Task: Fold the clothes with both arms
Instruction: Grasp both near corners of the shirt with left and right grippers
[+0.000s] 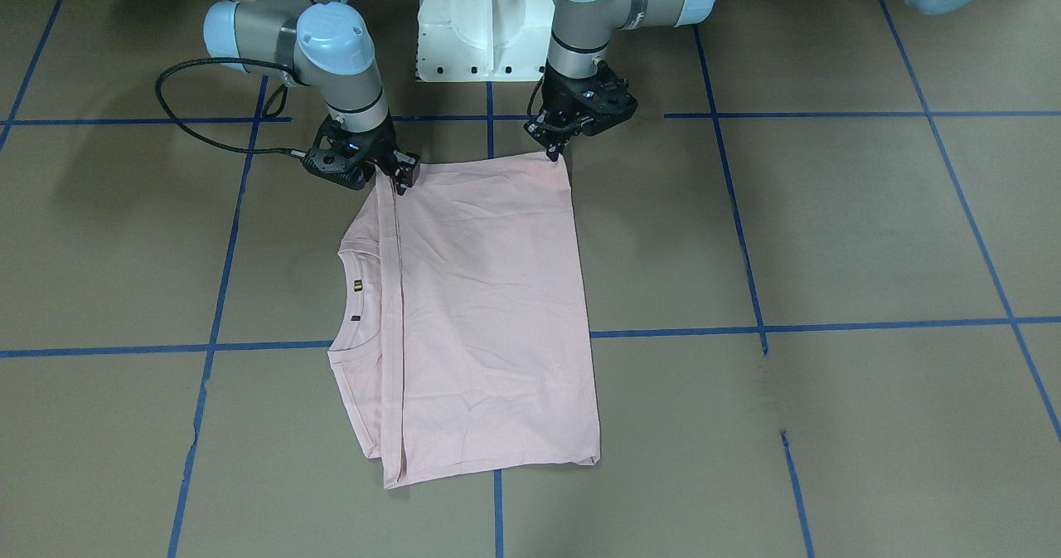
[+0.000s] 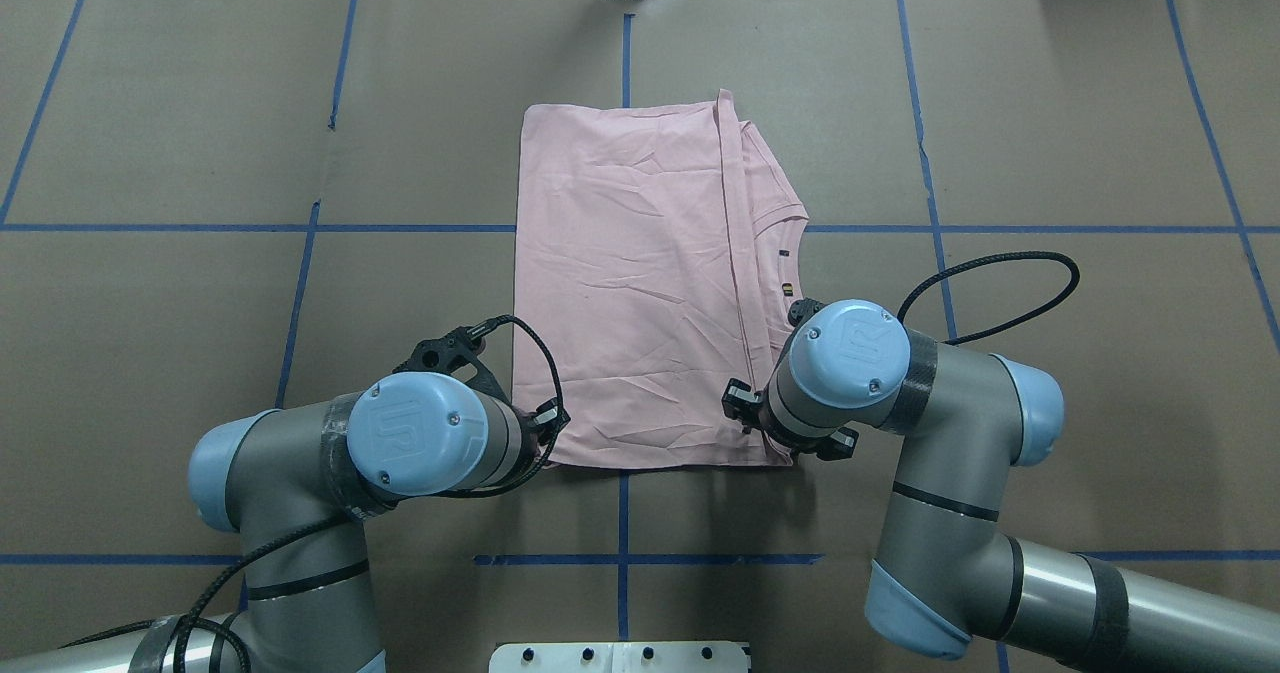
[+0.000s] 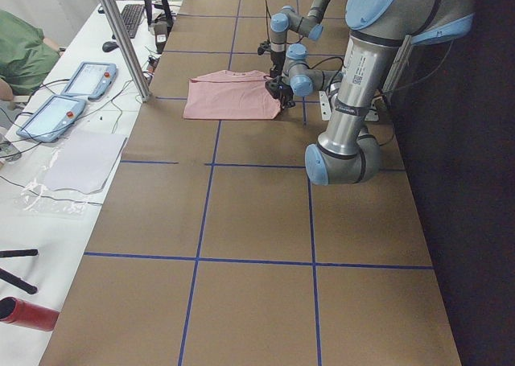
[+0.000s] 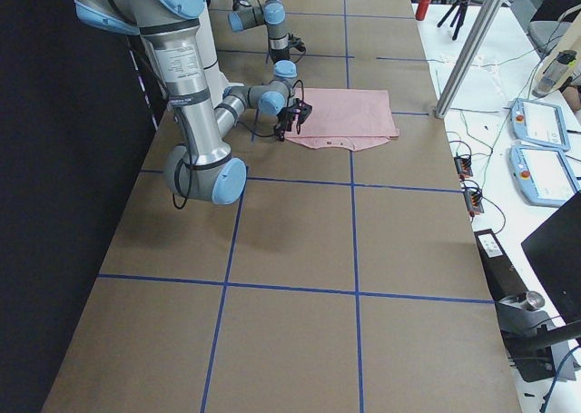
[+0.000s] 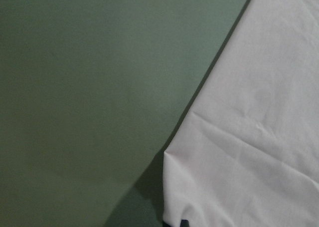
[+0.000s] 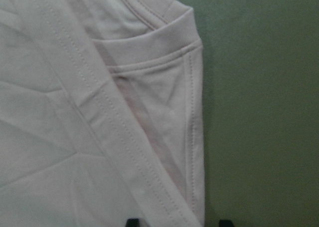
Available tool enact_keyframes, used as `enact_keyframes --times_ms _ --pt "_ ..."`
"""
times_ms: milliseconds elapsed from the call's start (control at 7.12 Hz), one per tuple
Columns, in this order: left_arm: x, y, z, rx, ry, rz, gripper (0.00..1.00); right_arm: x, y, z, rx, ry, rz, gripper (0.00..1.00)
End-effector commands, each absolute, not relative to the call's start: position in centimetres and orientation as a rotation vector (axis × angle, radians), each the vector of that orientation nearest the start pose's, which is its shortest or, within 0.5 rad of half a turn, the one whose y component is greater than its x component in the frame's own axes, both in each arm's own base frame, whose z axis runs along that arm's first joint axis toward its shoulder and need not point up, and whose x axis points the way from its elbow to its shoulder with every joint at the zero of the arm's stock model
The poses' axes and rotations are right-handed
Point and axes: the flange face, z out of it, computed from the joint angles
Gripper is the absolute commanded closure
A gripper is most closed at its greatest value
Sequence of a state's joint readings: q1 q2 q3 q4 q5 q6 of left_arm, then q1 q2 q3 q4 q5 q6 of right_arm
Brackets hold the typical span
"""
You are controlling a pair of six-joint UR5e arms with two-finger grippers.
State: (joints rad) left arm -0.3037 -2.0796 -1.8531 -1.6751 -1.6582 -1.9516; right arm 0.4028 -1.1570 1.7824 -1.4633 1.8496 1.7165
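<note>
The pink T-shirt (image 1: 489,309) lies folded flat on the counter (image 1: 829,235) just in front of my base (image 1: 485,19), its collar (image 1: 365,297) toward my right. My right gripper (image 1: 400,175) sits low at the near corner on the collar side, fingers spread astride the edge. My left gripper (image 1: 554,150) is at the other near corner; it pinches the cloth.

Silver-grey arms (image 2: 940,513) carry light-blue caps (image 2: 850,338), black cables (image 2: 1010,255), perhaps logos.
</note>
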Motion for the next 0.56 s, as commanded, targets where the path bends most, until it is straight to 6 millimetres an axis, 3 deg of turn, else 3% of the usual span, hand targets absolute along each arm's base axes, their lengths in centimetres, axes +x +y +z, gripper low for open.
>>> enact_keyframes --times_ms 0,421 --pt "55.68 -30.51 23.87 -0.118 0.906 -0.598 1.00 -53.60 -34.41 32.24 -0.170 -0.768 0.420 1.00" --pt "55.68 -30.51 23.43 -0.118 0.914 -0.597 1.00 -53.33 -34.39 31.76 -0.171 -0.778 0.428 1.00"
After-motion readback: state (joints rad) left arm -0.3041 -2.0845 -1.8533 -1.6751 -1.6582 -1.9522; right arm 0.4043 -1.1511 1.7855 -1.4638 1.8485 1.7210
